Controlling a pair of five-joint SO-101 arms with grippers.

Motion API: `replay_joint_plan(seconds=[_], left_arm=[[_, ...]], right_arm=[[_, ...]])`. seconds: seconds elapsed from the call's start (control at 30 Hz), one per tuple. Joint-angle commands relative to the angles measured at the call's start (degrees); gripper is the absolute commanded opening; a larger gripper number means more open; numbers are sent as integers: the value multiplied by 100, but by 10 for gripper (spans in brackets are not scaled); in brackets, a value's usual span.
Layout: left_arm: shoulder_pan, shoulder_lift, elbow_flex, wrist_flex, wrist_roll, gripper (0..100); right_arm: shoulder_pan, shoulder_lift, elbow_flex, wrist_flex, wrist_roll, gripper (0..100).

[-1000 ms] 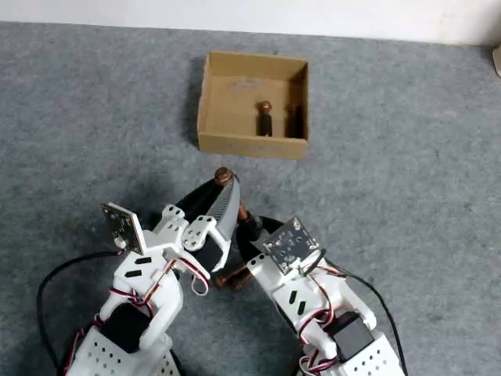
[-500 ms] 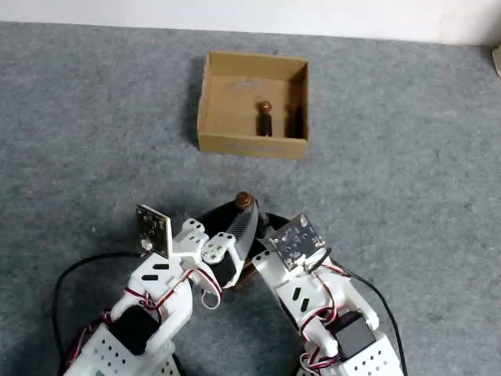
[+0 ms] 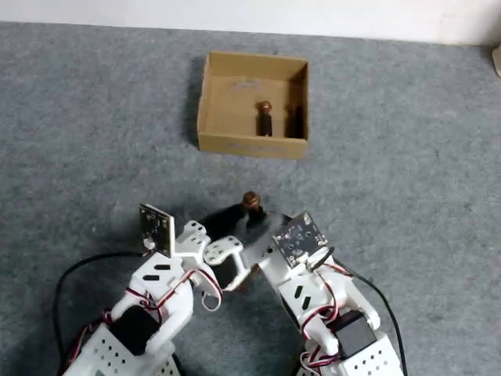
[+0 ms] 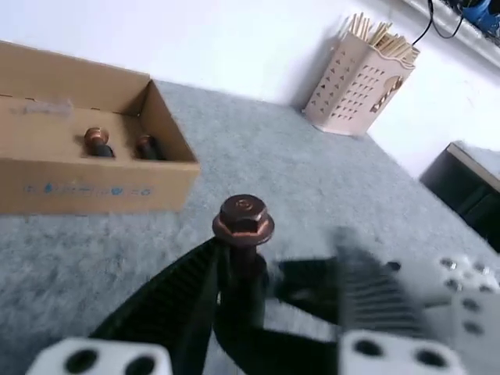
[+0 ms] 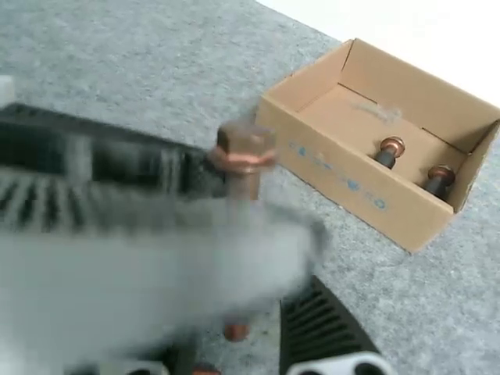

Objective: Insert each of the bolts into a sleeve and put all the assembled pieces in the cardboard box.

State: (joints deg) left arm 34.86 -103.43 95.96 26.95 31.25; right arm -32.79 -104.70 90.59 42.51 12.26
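Step, I judge: bolt (image 4: pixel 243 219) into sleeve. My right gripper (image 4: pixel 248 275) clamps sleeve, bolt upright in its top, head above jaws. My left gripper (image 3: pixel 258 235) just beside, opening. Ahead, well apart: box (image 4: pixel 94 184). Next: align shaft, push straight.

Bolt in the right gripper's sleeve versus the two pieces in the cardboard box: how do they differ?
The bolt stands upright in the sleeve clamped in the right gripper outside the cardboard box; the two pieces rest inside it, untouched. The bolt's shank looks bare copper in the right wrist view; the pieces show dark bodies below their heads. All have copper heads.
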Motion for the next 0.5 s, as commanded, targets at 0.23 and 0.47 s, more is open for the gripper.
replay_joint_plan(seconds=[0.23,0.47], left_arm=[[-374,-57,-198,167,-44,251],[-945,-57,-233,167,-527,252]], right_arm=[[84,-57,-66,-110,62,5],[92,-57,-66,-101,62,5]])
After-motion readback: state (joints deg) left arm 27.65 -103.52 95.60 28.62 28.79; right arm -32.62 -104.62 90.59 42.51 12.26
